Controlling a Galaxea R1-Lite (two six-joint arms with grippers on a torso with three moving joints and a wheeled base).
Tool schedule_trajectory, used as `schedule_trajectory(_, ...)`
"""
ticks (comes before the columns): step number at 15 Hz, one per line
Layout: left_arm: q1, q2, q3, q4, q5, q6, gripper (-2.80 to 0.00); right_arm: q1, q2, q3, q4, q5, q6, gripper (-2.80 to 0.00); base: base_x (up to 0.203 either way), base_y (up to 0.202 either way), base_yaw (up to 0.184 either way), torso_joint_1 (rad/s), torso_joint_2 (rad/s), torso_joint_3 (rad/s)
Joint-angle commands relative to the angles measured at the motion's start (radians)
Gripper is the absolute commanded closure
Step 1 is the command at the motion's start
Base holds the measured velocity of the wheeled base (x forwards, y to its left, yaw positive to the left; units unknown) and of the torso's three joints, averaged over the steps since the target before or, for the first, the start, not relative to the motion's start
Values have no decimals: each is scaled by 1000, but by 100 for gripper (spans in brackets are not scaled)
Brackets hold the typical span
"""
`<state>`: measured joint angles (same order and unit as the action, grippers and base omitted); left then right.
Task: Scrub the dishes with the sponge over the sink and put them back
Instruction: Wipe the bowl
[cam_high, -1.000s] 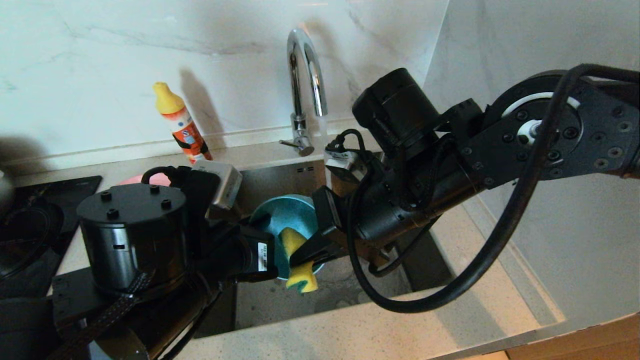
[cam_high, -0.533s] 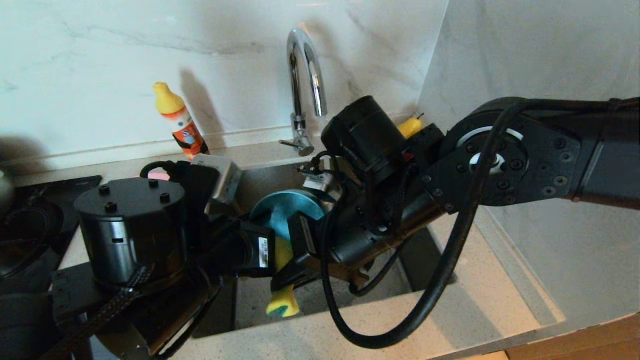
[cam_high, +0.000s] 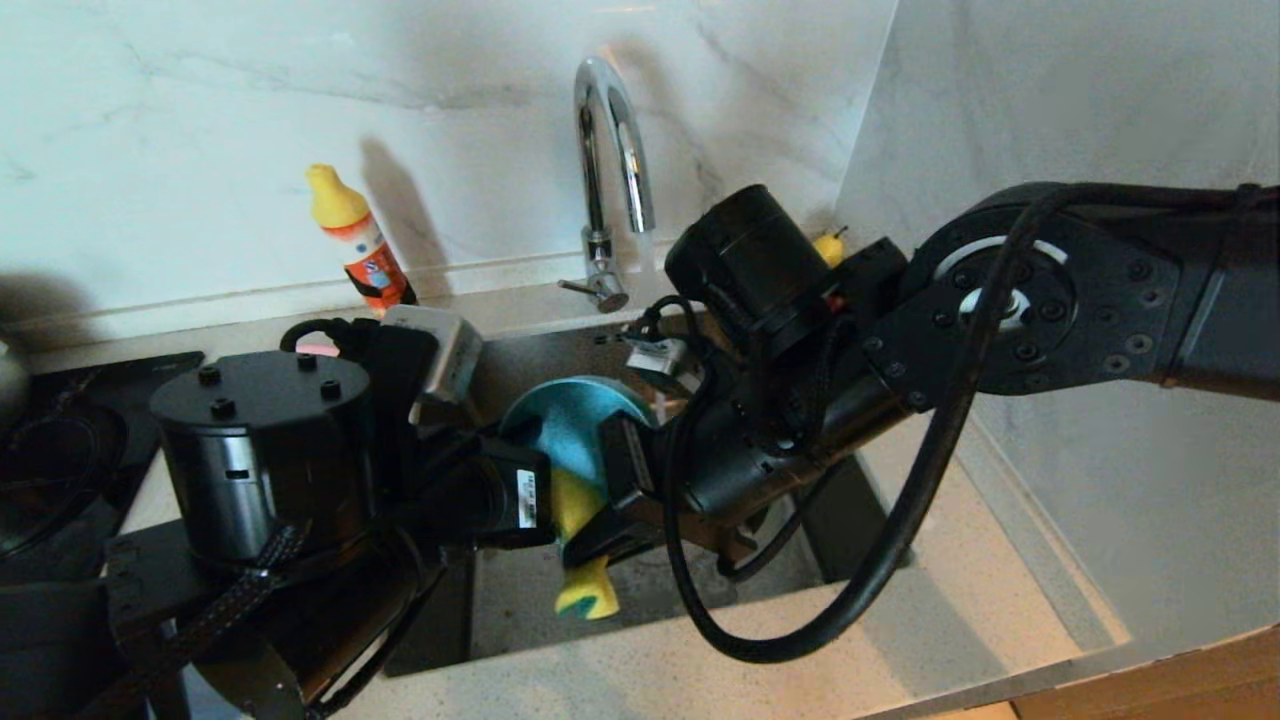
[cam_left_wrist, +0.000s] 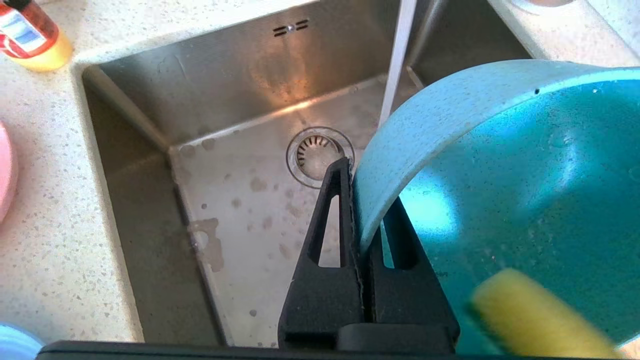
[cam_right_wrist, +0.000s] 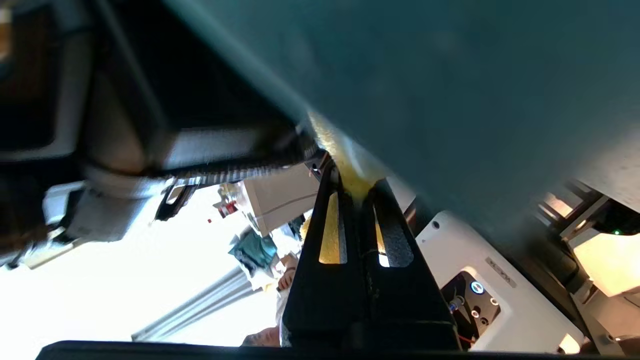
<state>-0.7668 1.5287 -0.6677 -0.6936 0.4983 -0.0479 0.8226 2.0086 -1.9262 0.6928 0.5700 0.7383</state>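
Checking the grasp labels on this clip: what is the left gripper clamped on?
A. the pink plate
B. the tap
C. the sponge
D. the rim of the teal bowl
D: in the left wrist view the left gripper pinches the rim of the teal bowl above the sink.

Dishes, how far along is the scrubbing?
Done: cannot tell. In hand: left gripper holds the teal bowl over the sink, right gripper rubbing the sponge against it. Left: the bowl's return; the pink plate waits on the counter.
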Motion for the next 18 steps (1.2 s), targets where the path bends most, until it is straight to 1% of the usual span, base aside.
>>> schedule_trajectory(1, 4, 2, -7, -3, 3, -1, 0, -23, -37, 0, 13, 2, 4, 0, 0, 0, 0, 0, 0, 0)
schedule_trajectory(6, 6, 13, -13, -3, 3, -3, 0, -57, -71, -2, 19, 1, 3, 0, 0, 0, 0, 0, 0, 0)
schedule_trajectory(9, 6, 11, -12, -3, 3, 2, 0, -77, -73, -4, -1, 4, 1, 0, 0, 0, 0, 0, 0, 0)
schedule_trajectory(12, 3, 1, 15, -3, 2, 4, 0, -79, -70, -3, -19, 4, 0, 0, 0, 0, 0, 0, 0, 0)
schedule_trajectory(18, -19, -7, 57, -42, -13, 50, 0, -69, -55, -4, -86, 6, -5, 0, 0, 0, 0, 0, 0, 0)
